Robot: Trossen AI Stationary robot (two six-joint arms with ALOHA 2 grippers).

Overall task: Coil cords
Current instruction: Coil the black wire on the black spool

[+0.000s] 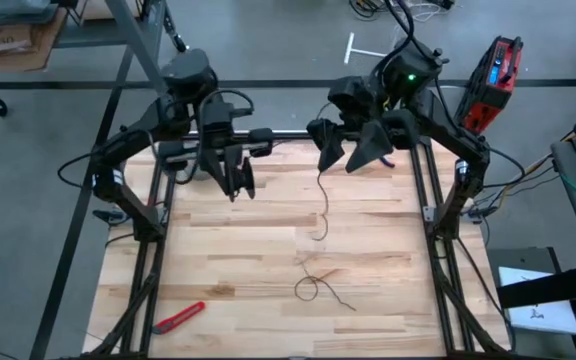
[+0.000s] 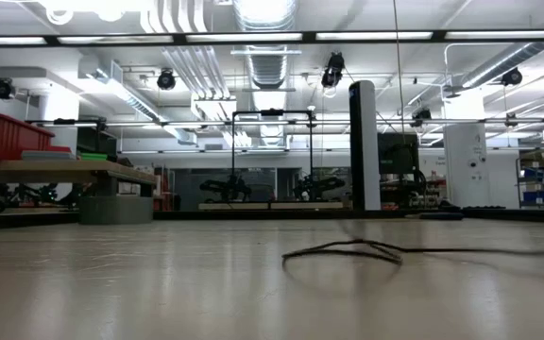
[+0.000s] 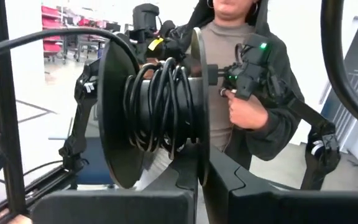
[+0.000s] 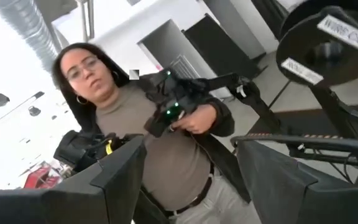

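Observation:
A small black reel [image 3: 160, 106] with black cord wound between its two flanges is held up above the table's far left by my left gripper [image 1: 236, 185], which is shut on it. The right wrist view shows the reel [image 4: 328, 37] too. A thin black cord [image 1: 323, 205] hangs down beside one fingertip of my right gripper [image 1: 348, 155]. Its lower part lies on the table in a loose loop [image 1: 308, 288], which also shows in the low view [image 2: 366, 250]. My right gripper [image 4: 191, 180] is open and held above the table's far edge. Whether it touches the cord, I cannot tell. My left gripper pinches the rim of one reel flange [image 3: 198, 163] between its two fingers [image 3: 135, 205]. The reel stands beyond the fingertips, lifted clear of the table, with its axle crosswise above the fingers.
A red-handled knife [image 1: 180, 317] lies near the table's front left corner. A red case [image 1: 493, 75] stands off the table at the back right. A person [image 4: 166, 143] stands beyond the near edge. The arms' black frames [image 1: 438, 220] run along both table sides.

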